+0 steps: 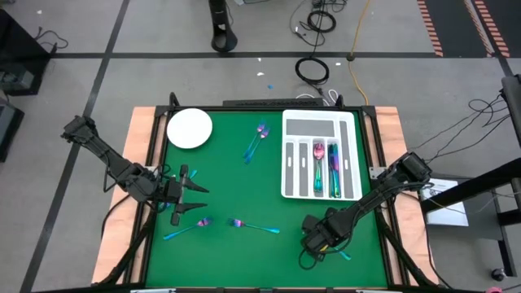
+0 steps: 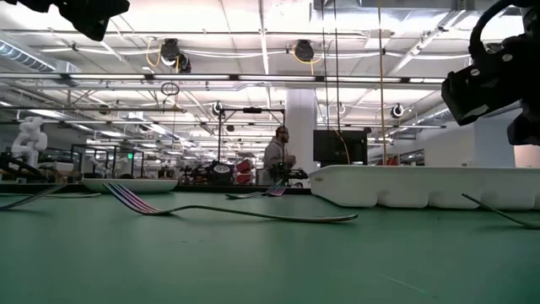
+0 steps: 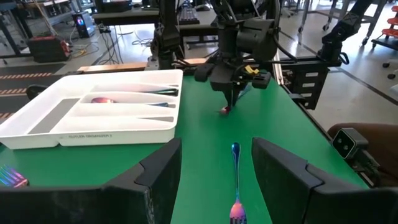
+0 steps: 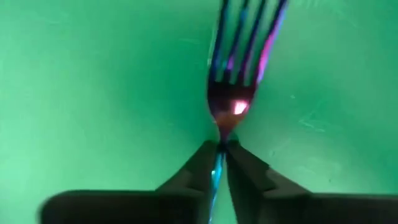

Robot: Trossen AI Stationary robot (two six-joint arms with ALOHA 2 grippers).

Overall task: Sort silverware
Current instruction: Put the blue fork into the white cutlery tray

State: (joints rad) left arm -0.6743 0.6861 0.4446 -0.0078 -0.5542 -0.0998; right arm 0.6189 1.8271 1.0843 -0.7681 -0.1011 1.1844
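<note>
Iridescent silverware lies scattered on the green mat: one piece (image 1: 186, 229) at the near left, a fork (image 1: 254, 226) near the middle, and two pieces (image 1: 256, 142) farther back. More pieces (image 1: 325, 167) lie in the white tray (image 1: 292, 156). My right gripper (image 1: 320, 241) points down at the near right, shut on a fork (image 4: 239, 68). My left gripper (image 1: 195, 195) hovers open at the left, its fingers (image 3: 158, 177) wide apart. The middle fork (image 3: 236, 186) lies on the mat beyond them. My right gripper pinches the fork's handle just below the neck (image 4: 222, 138) between its two fingertips. It comes from above, pointing down, and the fingers close across the handle. The tines (image 4: 245, 34) reach out past the fingertips, and the fork looks to lie flat on the mat.
A round white plate (image 1: 190, 129) sits at the far left corner. The tray stands along the right side, with its leftmost compartments bare. Open mat lies between the two arms. A person (image 2: 274, 156) stands in the room beyond the table.
</note>
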